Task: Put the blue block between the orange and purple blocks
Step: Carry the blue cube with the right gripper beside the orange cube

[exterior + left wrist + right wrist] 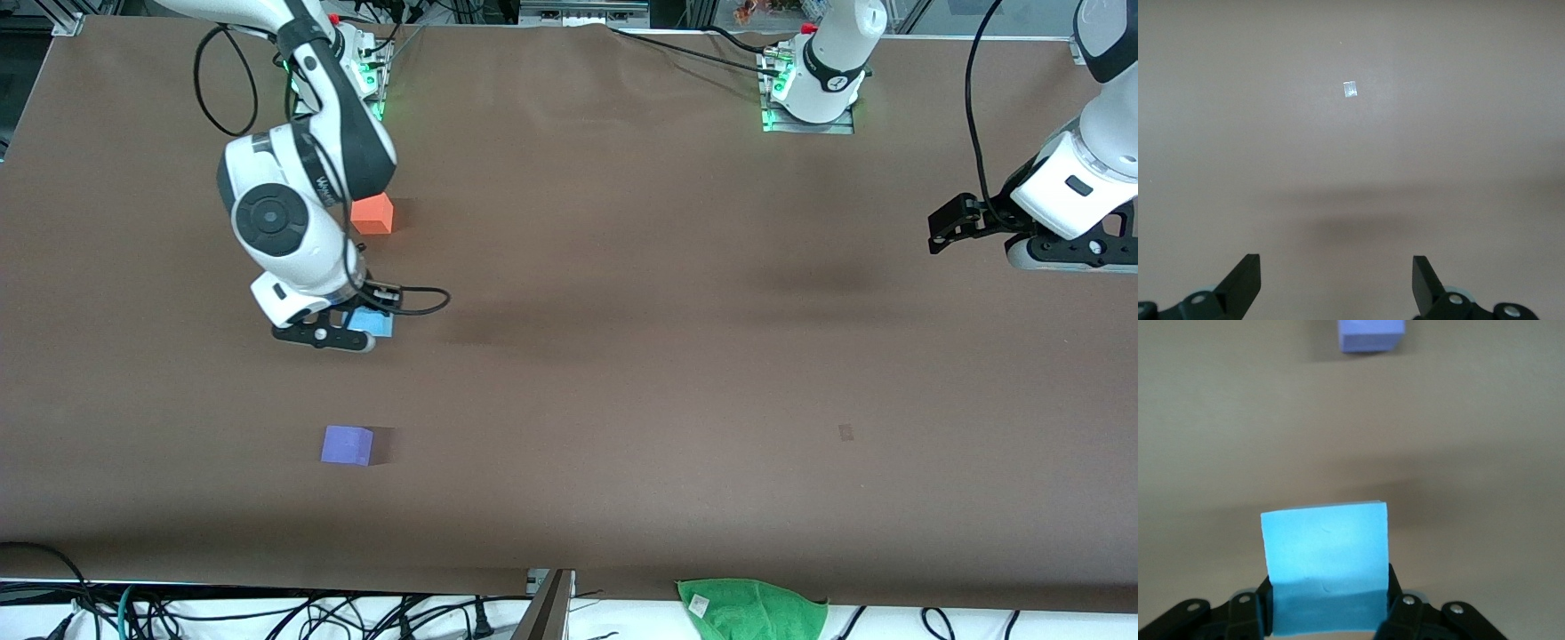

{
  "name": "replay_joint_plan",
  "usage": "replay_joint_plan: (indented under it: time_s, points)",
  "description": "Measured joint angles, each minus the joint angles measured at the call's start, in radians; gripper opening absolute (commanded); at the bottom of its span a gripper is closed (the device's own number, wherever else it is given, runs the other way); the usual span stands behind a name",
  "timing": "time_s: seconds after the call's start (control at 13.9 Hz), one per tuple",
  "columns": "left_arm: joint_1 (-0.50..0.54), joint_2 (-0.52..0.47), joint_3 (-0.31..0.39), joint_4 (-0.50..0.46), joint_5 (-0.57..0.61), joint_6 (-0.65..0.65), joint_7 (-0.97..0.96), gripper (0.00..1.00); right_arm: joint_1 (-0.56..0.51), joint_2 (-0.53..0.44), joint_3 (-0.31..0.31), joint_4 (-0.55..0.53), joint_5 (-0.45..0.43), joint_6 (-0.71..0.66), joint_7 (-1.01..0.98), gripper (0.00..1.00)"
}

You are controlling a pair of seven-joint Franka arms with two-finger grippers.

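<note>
A: What lies nearest to the front camera?

B: A green cloth [754,606] at the counter [622,356] edge. Farther from the camera is the purple block [347,444], alone on the brown surface.

A: And the blue block [372,322]?

B: It is farther again, between the purple and the orange block [372,214], roughly in line with both. The right end effector [342,331] is clenched on it; in the right wrist view the fingers [1401,613] press its two sides. The block is held clear of the counter.

A: The left arm?

B: It waits at its own end of the counter. The left end effector [1337,283] is released, fingers wide apart, over bare counter with a small pale mark [1350,89].
</note>
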Motion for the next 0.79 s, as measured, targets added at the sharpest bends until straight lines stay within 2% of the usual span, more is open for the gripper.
replay_joint_plan:
  time_s: [0.36, 0.79]
  points:
    - [0.006, 0.0, 0.003, 0.0, 0.0, 0.0, 0.0, 1.0, -0.005, -0.041, -0.061, -0.22, 0.017, 0.223, -0.082, 0.57]
    - [0.006, 0.0, 0.003, 0.0, 0.0, -0.001, 0.0, 1.0, -0.005, -0.054, -0.065, -0.433, 0.017, 0.501, -0.085, 0.57]
